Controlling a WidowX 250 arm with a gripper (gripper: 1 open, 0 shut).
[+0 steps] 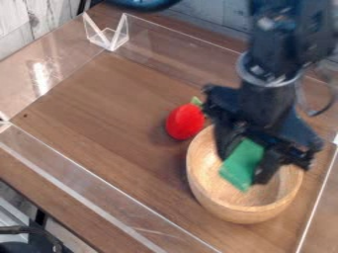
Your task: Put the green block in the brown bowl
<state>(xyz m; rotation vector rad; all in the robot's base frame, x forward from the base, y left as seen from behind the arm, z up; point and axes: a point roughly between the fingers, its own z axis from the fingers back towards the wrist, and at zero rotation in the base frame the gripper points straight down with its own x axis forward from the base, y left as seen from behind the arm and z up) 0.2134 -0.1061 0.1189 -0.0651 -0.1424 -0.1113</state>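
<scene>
One green block (pixel 243 163) (seemingly gripped) in hand (pixel 251 158), one brown bowl (pixel 211 193) below

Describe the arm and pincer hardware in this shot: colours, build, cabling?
Arm is black with blue sections near the wrist, blurred. The pincer is all black, a wide angular bracket body with dark fingers below. A thin dark cable loops off its right side. No markings legible.

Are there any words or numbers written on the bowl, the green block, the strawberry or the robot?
None: no words, numbers or signs can be read anywhere in this picture.
The brown bowl shows only wood grain.
The green block is plain.
The red strawberry toy has no label.
The gripper is dark and blurred; any marking on it is unreadable.
</scene>
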